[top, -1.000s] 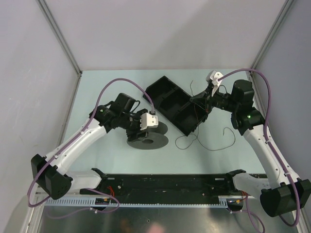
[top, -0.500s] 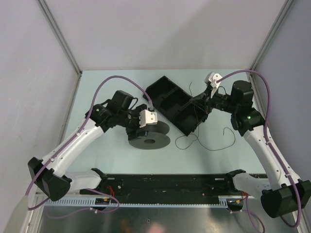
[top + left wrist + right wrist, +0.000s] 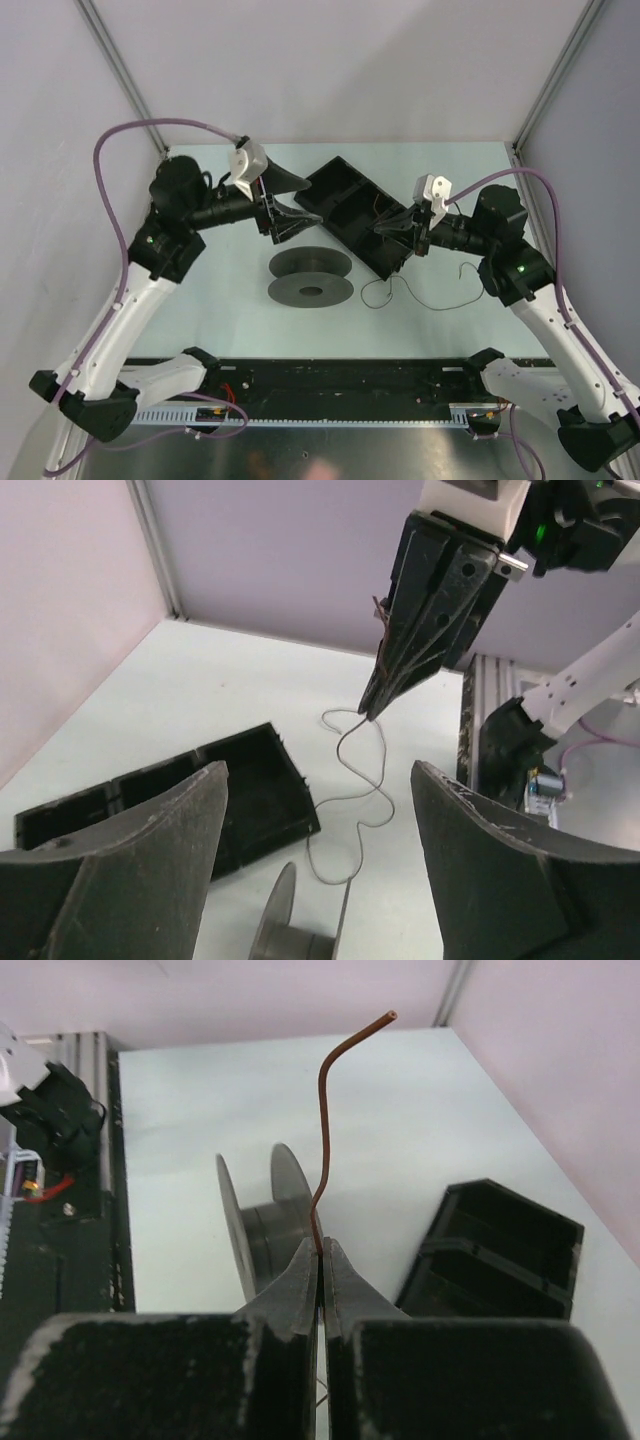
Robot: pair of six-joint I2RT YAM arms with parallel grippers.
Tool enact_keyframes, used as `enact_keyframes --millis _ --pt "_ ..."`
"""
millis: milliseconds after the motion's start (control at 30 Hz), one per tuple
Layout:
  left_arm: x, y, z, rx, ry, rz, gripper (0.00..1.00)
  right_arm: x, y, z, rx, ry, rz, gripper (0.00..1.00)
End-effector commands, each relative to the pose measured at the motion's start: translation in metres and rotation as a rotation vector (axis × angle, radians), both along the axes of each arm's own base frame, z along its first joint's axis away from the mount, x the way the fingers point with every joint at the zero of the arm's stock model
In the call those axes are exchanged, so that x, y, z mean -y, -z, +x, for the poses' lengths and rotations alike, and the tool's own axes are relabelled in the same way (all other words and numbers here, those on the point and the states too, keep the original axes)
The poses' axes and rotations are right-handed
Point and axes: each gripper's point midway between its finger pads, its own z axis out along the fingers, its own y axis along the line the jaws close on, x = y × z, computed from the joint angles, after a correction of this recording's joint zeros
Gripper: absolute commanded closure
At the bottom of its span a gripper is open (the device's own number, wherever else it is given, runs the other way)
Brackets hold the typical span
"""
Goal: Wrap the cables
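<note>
The cable (image 3: 437, 307) is a thin wavy wire lying on the pale table right of the dark grey spool (image 3: 310, 278). My right gripper (image 3: 380, 230) hangs over the black tray's corner, shut on one end of the cable. In the right wrist view a short brown tip of the cable (image 3: 324, 1110) sticks up from the closed right gripper (image 3: 322, 1245), with the spool (image 3: 255, 1222) behind it. My left gripper (image 3: 318, 200) is raised above the table, open and holding nothing. In the left wrist view the left gripper (image 3: 318, 772) faces the right gripper (image 3: 374, 708), and the cable (image 3: 350, 810) hangs down from there.
A black compartment tray (image 3: 350, 205) lies at an angle behind the spool, between the two grippers. Purple hoses (image 3: 130, 135) loop over both arms. The black base plate and metal rail (image 3: 340, 380) run along the near edge. Grey walls close in the back and both sides.
My left gripper has come away from the spool, risen and swung back, and now points right. The right gripper has moved slightly left and down, still holding the cable. The spool has barely moved.
</note>
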Motion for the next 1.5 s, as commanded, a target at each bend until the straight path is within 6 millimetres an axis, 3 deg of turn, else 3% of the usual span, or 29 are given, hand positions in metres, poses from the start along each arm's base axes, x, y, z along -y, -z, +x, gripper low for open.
enact_keyframes --millis 0,167,667,967,1200,1467 --pt "0.016 -0.045 -0.021 -0.036 0.092 -0.339 0.23 -0.011 -0.032 -0.011 0.031 -0.021 0.104 1.0" --pt "0.033 -0.037 -0.027 -0.099 0.132 -0.39 0.29 -0.019 -0.045 -0.016 0.005 -0.033 0.163 1.0" --pt "0.065 -0.03 -0.029 -0.16 0.195 -0.437 0.46 -0.035 -0.042 -0.022 -0.067 -0.077 0.186 1.0" --pt "0.076 -0.022 -0.033 -0.179 0.211 -0.424 0.48 -0.041 -0.041 -0.023 -0.06 -0.093 0.181 1.0" --pt "0.079 -0.013 -0.03 -0.199 0.195 -0.419 0.64 -0.041 -0.039 -0.025 -0.059 -0.096 0.172 1.0" --pt "0.08 -0.006 -0.031 -0.212 0.198 -0.408 0.71 -0.041 -0.037 -0.025 -0.052 -0.094 0.165 1.0"
